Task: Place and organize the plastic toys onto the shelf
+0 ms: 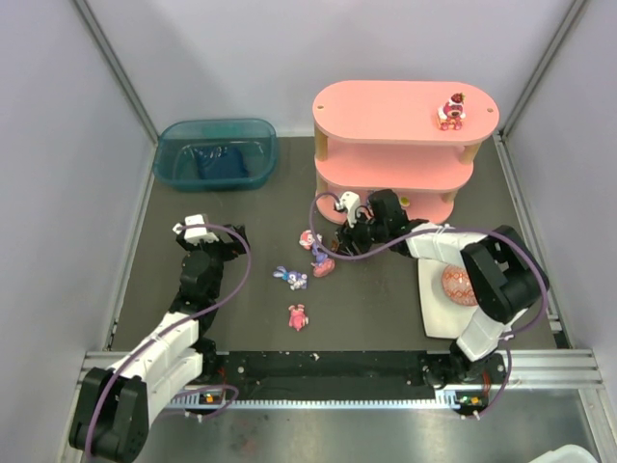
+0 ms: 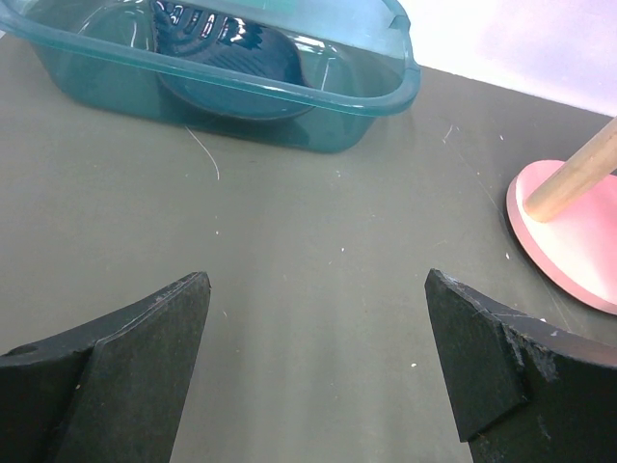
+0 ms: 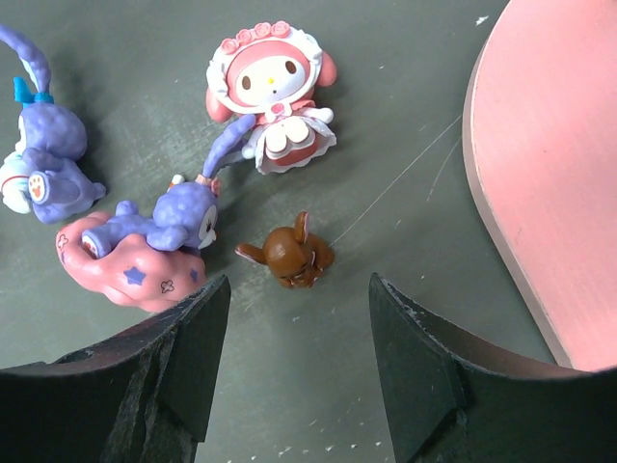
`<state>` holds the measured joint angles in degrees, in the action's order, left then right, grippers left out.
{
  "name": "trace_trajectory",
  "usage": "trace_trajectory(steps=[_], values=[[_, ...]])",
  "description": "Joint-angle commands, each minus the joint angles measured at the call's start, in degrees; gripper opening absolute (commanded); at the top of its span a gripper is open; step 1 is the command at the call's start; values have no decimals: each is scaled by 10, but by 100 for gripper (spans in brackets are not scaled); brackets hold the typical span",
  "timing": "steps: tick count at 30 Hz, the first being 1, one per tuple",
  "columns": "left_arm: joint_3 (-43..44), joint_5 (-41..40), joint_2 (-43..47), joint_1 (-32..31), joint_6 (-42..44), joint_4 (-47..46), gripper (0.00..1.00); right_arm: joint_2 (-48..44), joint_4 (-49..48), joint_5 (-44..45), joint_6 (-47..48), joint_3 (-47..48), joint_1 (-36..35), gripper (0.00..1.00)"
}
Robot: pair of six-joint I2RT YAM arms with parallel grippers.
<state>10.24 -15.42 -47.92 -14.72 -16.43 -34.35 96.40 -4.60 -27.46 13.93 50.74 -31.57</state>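
While the right end effector [image 3: 299, 301] hangs low over the dark matte surface [image 3: 405, 87] with its blunt black jaws parted and nothing between them, glossy plastic toys [image 3: 193, 174] lie just ahead of its tips.

Nearest is a small brown figurine [image 3: 289, 256], smooth and rounded, lying beside a purple bunny [image 3: 169, 217] sprawled on a pink star-printed cloud. Behind them lies a pink-hooded figurine [image 3: 273, 101] with a rose-trimmed bonnet, and a long-eared purple-blue bunny [image 3: 39, 159] sits at the left edge. The shelf [image 1: 386, 106], pink oval boards on pale wooden posts, stands just right of this cluster and carries one red-and-pink figurine [image 1: 451, 111] on its top tier. Another pink toy [image 1: 299, 316] lies apart, nearer the arms. The left end effector [image 2: 318, 289] is released too, facing a translucent teal bin [image 2: 289, 87]. A patterned red-orange egg [image 1: 458, 286] rests on a white slab [image 1: 434, 323], partly hidden by the right arm.
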Motion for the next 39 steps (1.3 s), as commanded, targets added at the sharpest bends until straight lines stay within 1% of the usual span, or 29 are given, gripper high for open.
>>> trace_trajectory(steps=[1,17,20,21,26,32,34,35,37,38,39], values=[[11,6,-2,1,-2,-25,99,9,-9,-2,12,32,-4,60],[12,7,-5,2,-3,-26,99,43,13,3,24,61,-22,58],[12,6,-5,2,-4,-26,99,46,15,6,26,63,-24,55],[12,7,-4,2,-3,-27,99,48,16,7,27,64,-24,51],[13,7,-6,3,-4,-25,99,53,18,4,26,67,-24,39],[13,7,-6,3,-4,-25,99,55,18,2,25,67,-24,32],[13,7,-6,3,-3,-25,99,54,19,0,24,67,-24,26],[13,7,-5,3,-4,-25,99,55,21,0,25,68,-24,21],[13,7,-6,4,-4,-25,99,55,24,-1,23,71,-24,15],[13,7,-6,4,-4,-26,99,55,28,-1,23,72,-24,9],[13,7,-6,4,-4,-25,99,56,30,-1,23,74,-24,6]])
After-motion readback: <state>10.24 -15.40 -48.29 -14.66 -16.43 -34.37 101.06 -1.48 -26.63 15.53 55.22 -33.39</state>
